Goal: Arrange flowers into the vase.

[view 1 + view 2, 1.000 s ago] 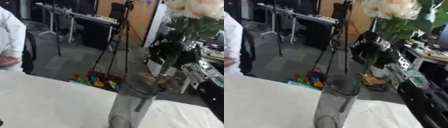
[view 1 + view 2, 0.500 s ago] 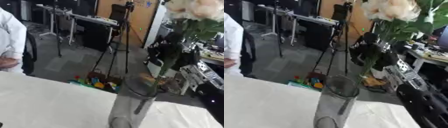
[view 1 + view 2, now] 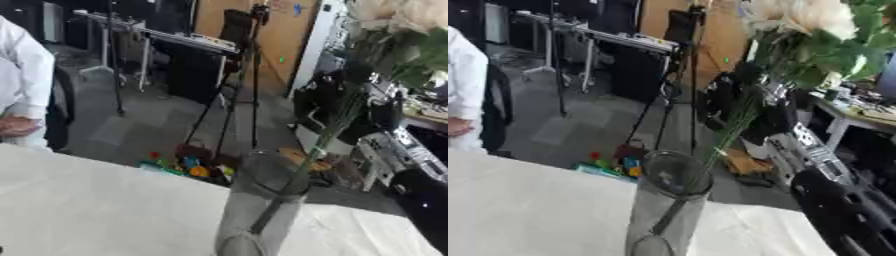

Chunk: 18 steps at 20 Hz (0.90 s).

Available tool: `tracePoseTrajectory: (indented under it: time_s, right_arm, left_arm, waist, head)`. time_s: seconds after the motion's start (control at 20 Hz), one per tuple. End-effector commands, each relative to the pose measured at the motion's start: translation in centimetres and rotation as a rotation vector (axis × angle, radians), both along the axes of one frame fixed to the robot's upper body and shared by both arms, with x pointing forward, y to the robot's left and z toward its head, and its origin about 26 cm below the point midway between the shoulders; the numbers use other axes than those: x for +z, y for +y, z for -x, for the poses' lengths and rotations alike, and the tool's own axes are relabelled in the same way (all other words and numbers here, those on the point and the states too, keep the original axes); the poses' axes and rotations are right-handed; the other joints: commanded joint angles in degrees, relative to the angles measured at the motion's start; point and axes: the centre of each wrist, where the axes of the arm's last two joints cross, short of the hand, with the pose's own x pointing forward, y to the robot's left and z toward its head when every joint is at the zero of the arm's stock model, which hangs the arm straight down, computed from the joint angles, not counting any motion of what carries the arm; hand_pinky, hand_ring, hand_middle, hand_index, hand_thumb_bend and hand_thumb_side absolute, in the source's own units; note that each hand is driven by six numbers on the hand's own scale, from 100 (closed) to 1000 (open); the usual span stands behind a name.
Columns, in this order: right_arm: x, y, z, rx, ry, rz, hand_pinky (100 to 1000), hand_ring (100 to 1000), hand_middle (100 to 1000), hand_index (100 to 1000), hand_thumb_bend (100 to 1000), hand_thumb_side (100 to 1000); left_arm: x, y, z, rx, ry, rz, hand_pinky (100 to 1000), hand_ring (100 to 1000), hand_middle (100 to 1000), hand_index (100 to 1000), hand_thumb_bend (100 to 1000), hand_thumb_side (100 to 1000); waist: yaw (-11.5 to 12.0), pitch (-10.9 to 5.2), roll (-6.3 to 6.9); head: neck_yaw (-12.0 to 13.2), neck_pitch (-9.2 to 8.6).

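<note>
The flowers [image 3: 802, 20], cream blooms over green leaves, are leaning up to the right with their stems [image 3: 726, 135] running down into the grey glass vase [image 3: 667, 210]. The right hand [image 3: 750, 95] is showing as a dark blurred mass around the stems below the blooms; whether its fingers are clamping them cannot be told. The vase is standing below and left of that hand on the white bench [image 3: 527, 210].

vase [image 3: 667, 210]: clear grey | flowers [image 3: 802, 20]: cream, green leaves | table [image 3: 96, 210]: white
</note>
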Motion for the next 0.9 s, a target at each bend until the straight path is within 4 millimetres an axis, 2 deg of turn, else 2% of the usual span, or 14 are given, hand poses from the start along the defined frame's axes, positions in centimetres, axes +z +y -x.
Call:
tracePoseTrajectory:
  time_s: [0.05, 0.55, 0.9]
  right_arm:
    - [1.1, -0.6, 0.9, 0.035, -0.150, 0.064, 100, 460, 192, 335, 126, 842]
    - [0.3, -1.2, 1.3, 0.025, -0.241, 0.142, 100, 530, 265, 406, 159, 858]
    - [0.0, -0.9, 1.3, 0.015, -0.285, 0.171, 100, 583, 349, 500, 168, 859]
  left_arm:
    - [0.8, -0.1, 0.3, -0.006, -0.033, 0.011, 708, 664, 871, 928, 326, 995]
    - [0.8, -0.1, 0.3, -0.002, -0.034, 0.016, 708, 664, 871, 927, 325, 996]
    - [0.8, -0.1, 0.3, -0.002, -0.033, 0.017, 709, 663, 871, 928, 323, 998]
  waist:
    - [0.0, -1.07, 0.60]
    - [0.2, -0.59, 0.60]
    - [0.4, -0.46, 0.60]
  head:
    - [-0.2, -1.15]
    - [-0.3, -1.82]
    - [-0.4, -2.11]
